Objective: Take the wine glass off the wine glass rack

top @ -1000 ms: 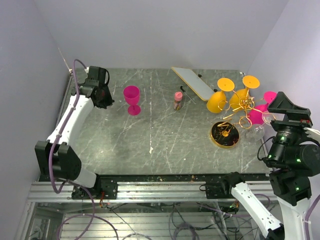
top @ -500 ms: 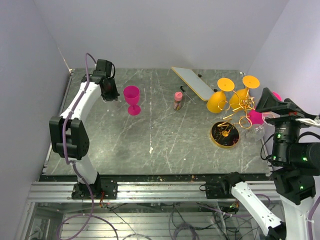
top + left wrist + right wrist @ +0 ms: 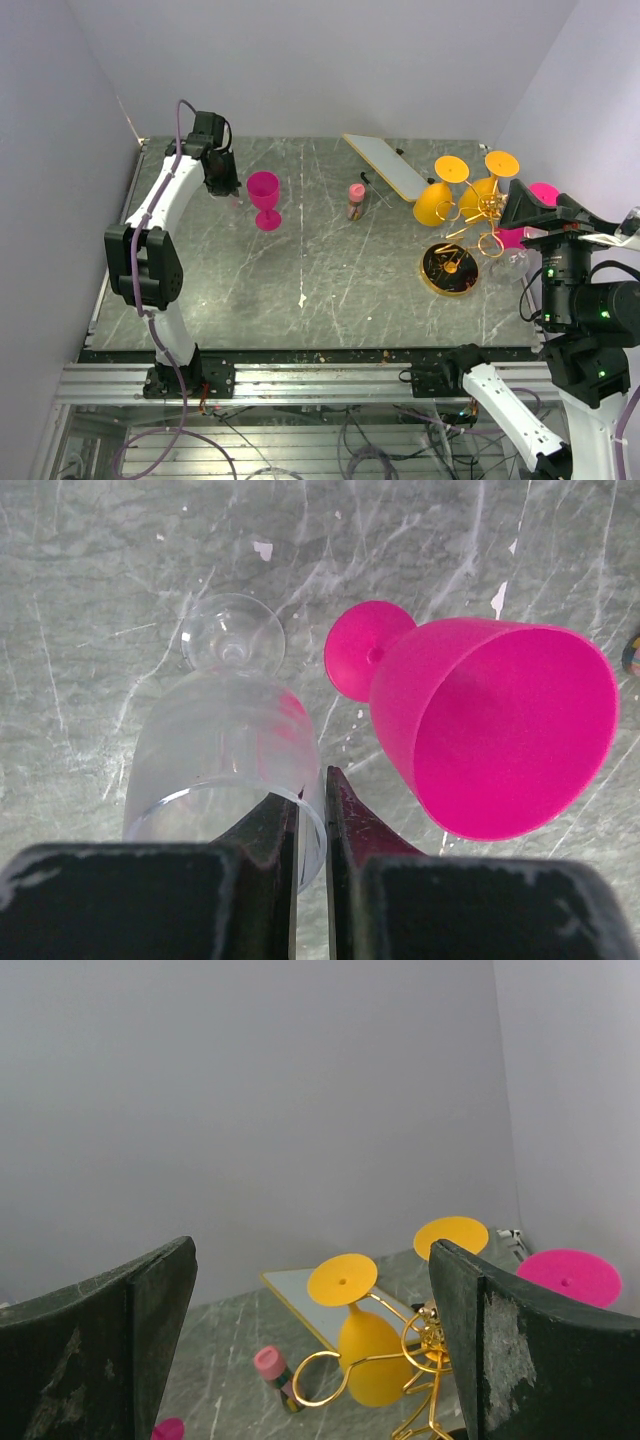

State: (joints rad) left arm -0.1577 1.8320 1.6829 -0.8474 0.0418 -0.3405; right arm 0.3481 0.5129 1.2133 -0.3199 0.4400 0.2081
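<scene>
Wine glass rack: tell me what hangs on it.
Two yellow wine glasses hang upside down on the wine glass rack, and so does a pink wine glass. The right arm covers part of the pink one and that side of the rack; anything else there is hidden.

A flat white board (image 3: 386, 166) lies slantwise at the upper middle of the grey marbled tabletop (image 3: 320, 280). A small pink-capped bottle (image 3: 356, 200) stands just left of its near end. Pale lilac walls (image 3: 330, 60) close in behind and on both sides.

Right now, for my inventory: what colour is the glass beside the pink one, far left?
Colourless: a clear glass, best seen in the left wrist view.
</scene>
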